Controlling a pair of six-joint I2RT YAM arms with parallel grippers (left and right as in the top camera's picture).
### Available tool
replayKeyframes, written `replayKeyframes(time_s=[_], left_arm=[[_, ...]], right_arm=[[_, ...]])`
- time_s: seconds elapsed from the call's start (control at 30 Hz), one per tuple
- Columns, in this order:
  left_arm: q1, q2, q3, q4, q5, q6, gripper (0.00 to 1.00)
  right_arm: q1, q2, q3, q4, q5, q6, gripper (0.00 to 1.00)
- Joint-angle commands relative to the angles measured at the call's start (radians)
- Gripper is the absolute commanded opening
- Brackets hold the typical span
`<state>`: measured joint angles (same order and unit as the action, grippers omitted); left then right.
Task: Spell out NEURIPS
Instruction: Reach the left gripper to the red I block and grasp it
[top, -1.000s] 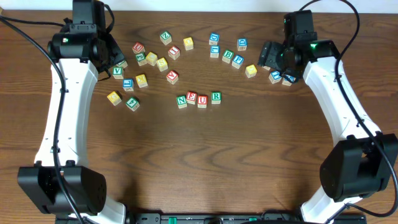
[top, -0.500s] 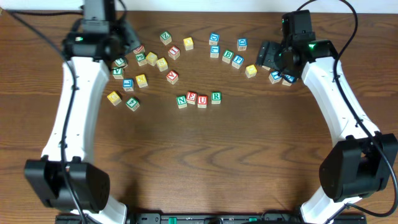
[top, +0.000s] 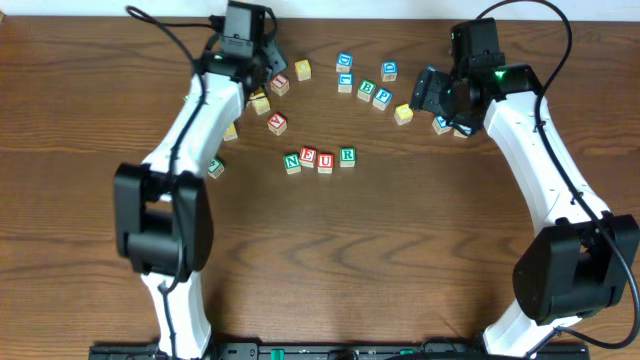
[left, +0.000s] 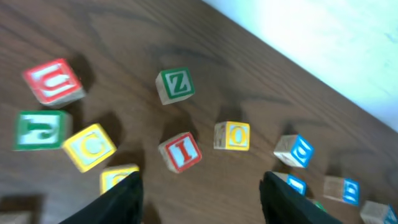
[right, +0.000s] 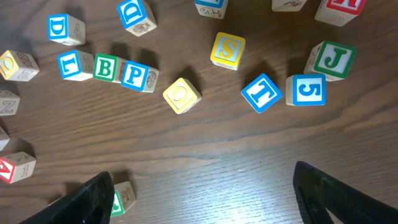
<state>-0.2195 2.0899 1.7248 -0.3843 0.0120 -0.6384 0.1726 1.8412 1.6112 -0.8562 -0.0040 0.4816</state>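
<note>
A row of cubes (top: 326, 161) reading N, E, U, R stands side by side mid-bench (top: 400, 250). The left pincer (left: 200, 186) is released and empty, the red I cube (left: 180, 151) just ahead of it. The right pincer (right: 202, 177) is likewise spread and empty, with the blue P cube (right: 134, 74) lying ahead to one side.

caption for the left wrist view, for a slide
Open left end effector near the red I cube, with the green Z cube and yellow O cube nearby.
</note>
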Motion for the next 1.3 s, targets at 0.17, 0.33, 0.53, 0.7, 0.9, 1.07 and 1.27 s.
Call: replayKeyframes(time_s=[0.17, 0.33, 0.53, 0.7, 0.9, 1.07, 1.27], left_arm=[[-0.038, 0.111, -0.007, 0.099, -0.030, -0.056, 0.61], [-0.044, 0.142, -0.007, 0.103, -0.092, -0.082, 0.60], [-0.044, 0.176, -0.007, 0.126, -0.114, -0.108, 0.59], [-0.046, 0.208, -0.007, 0.151, -0.114, -0.108, 0.56], [-0.047, 0.235, -0.007, 0.151, -0.114, -0.108, 0.54], [-0.048, 0.235, -0.007, 0.158, -0.114, -0.108, 0.48], [-0.063, 0.243, -0.007, 0.159, -0.114, -0.108, 0.48]], right_arm=[[0.006, -0.006, 0.018, -0.017, -0.002, -0.021, 0.88], [0.006, -0.006, 0.018, -0.032, -0.002, -0.028, 0.88], [0.006, -0.006, 0.018, -0.046, -0.002, -0.034, 0.88], [0.006, -0.006, 0.018, -0.064, -0.002, -0.034, 0.88], [0.006, -0.006, 0.018, -0.064, -0.002, -0.035, 0.88], [0.006, -0.006, 0.018, -0.064, -0.002, -0.035, 0.89], [0.006, -0.006, 0.018, -0.065, -0.002, -0.035, 0.89]])
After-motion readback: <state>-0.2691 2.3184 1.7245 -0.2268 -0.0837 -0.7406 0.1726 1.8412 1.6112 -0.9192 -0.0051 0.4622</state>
